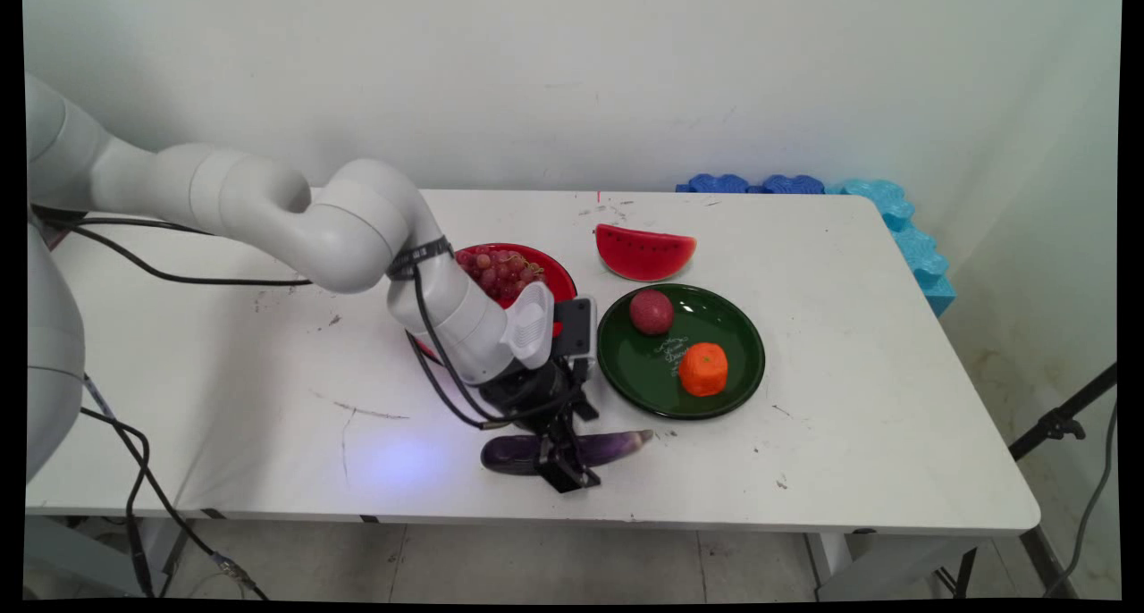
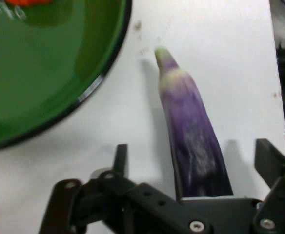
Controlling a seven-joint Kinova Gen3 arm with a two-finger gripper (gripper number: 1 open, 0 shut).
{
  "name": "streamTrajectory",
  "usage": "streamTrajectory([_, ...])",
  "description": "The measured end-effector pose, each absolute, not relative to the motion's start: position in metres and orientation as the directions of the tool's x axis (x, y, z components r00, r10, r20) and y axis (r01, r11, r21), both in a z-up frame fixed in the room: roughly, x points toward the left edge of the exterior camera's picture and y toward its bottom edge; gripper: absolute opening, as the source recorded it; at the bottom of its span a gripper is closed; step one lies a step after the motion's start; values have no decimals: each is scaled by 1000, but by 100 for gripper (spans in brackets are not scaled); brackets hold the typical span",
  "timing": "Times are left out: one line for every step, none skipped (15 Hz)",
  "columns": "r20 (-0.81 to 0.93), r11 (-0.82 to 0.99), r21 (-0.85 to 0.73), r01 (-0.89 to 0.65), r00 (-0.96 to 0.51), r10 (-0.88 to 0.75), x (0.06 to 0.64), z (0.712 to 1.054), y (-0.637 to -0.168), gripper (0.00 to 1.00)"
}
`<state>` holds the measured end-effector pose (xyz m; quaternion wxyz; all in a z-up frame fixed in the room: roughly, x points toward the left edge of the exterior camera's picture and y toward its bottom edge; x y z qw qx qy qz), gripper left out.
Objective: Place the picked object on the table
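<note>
While lowered at the near edge of the bench, hand (image 1: pixel 561 459): black, 2 fingers, spread apart on either side of the eggplant, not clenched on it.
Fingers: 1 finger (image 2: pixel 120 158) stands on 1 side of the eggplant and the other (image 2: pixel 272 161) on the far side, each with white bench surface visible between it and the purple skin in the hand view.
Eggplant (image 1: pixel 601 447): long, purple, pale at the tapered tip; lies flat on the bench (image 1: pixel 876 345) along its front edge, tip pointing toward the green plate, its middle crossed by the hand in the main view.
Eggplant, hand view (image 2: pixel 193 141): thick end passes under the black linkage; tapered tip lies near the plate's rim but apart from it.
Green plate (image 1: pixel 742 363): round, dark green, just behind and to the right of the eggplant; carries 2 items.
Plate contents: 1 dark red round fruit (image 1: pixel 651 312) toward the back, 1 orange fruit (image 1: pixel 703 369) toward the front, apart from each other.
Red bowl (image 1: pixel 554 273): behind the arm, partly hidden by it, holding red grapes (image 1: pixel 499 272).
Watermelon slice (image 1: pixel 644 252): on the bench behind the green plate, rind downward.
Blue foam pieces (image 1: pixel 894 211): along the bench's far right edge by the wall.
</note>
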<state>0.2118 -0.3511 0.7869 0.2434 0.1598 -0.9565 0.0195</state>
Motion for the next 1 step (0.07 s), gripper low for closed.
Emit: streamTrajectory([480,948,38,-315,-827,-294,210,792,-353,100])
